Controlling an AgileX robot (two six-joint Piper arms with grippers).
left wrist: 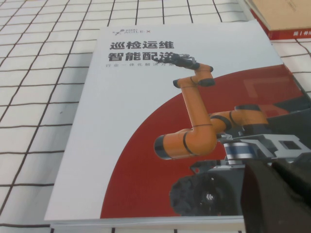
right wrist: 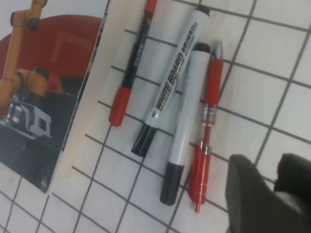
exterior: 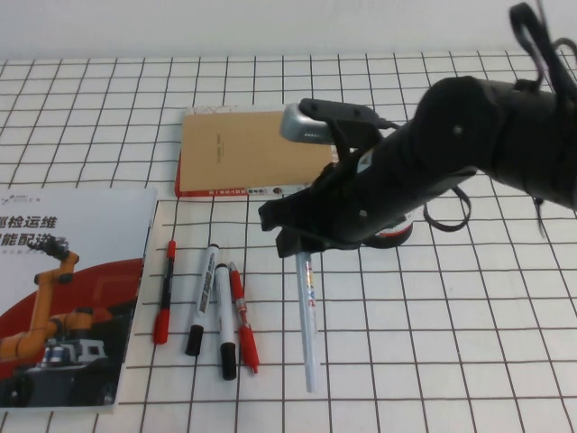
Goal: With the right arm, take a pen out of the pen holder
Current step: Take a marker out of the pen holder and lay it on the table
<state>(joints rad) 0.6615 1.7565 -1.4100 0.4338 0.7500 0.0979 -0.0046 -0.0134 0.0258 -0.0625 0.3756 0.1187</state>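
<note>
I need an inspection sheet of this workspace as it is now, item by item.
Surface: white gridded table, flat.
Job's things: slim pen, top end at right end effector, hold unclear; pen holder not clearly seen.
Clutter: brochure, brown book, whiteboard marker, second marker, red-capped pen, red gel pen.
End effectors: right one above table centre; left end effector facing brochure.
Cables: black cables looping along right arm.
Surroundings: plain pale wall behind table.

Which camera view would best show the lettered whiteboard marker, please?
The right wrist view: the whiteboard marker appears close, lettering legible, near the right gripper. The high view shows it small among the other pens; the left wrist view misses it, showing the brochure ahead of the left gripper.
</note>
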